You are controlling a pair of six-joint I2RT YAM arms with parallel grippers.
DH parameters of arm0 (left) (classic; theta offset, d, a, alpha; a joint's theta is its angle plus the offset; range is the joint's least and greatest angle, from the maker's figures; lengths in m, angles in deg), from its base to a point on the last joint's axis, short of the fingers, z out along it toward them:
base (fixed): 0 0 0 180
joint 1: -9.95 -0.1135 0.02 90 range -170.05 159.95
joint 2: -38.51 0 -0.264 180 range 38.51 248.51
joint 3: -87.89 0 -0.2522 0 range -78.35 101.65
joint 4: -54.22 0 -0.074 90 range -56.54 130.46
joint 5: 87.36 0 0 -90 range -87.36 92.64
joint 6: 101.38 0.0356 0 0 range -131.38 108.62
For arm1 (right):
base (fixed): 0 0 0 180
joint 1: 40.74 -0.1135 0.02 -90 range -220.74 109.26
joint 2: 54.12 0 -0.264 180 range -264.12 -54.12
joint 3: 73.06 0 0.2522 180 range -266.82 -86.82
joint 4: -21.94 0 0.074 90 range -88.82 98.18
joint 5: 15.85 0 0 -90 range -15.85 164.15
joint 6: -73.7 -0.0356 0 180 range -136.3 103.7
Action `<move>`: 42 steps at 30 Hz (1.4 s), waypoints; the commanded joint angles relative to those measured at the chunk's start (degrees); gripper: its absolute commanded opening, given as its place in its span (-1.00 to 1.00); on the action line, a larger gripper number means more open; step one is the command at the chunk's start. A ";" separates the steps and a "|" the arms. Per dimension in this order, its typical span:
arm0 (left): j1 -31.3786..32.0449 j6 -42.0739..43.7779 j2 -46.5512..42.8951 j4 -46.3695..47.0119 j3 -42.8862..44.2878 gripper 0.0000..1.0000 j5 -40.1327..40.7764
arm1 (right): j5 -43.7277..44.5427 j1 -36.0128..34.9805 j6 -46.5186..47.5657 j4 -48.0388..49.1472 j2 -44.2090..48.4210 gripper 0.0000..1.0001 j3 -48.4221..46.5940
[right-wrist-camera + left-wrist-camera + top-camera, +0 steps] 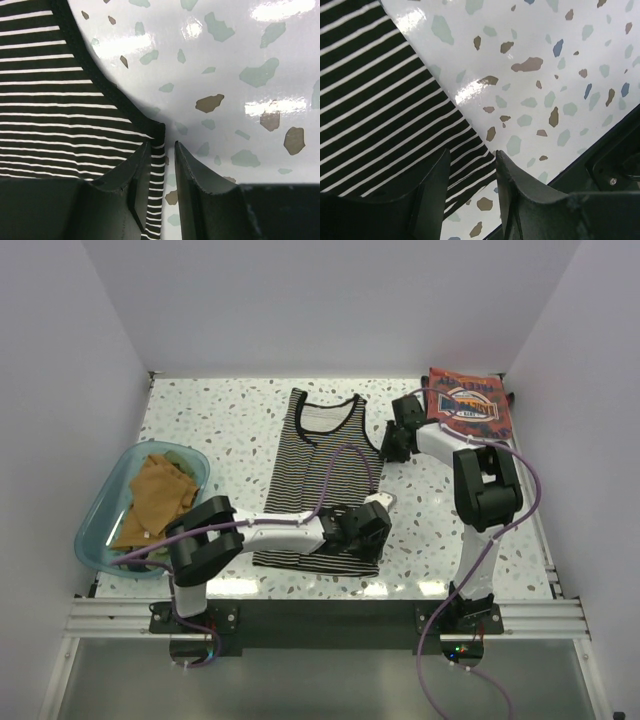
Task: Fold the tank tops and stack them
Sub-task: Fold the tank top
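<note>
Your left gripper [472,156] and right gripper [162,146] stand open astride the black-and-white striped cloth tank top [318,480]; shallow bites may slip.

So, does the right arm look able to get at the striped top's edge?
Probably yes: the right gripper straddles the striped top's side edge below the armhole, with nothing blocking.

Robot lab test cell: plain white enclosure walls [70,360], speckled bench [230,410], left arm [270,525] and right arm [480,490] bolted to aluminium rail [110,618], cables exposed.
</note>
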 commanded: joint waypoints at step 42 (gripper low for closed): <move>8.19 -6.12 -6.10 -1.41 -4.61 -1.00 7.21 | 3.44 1.54 1.02 2.74 2.27 -1.00 2.56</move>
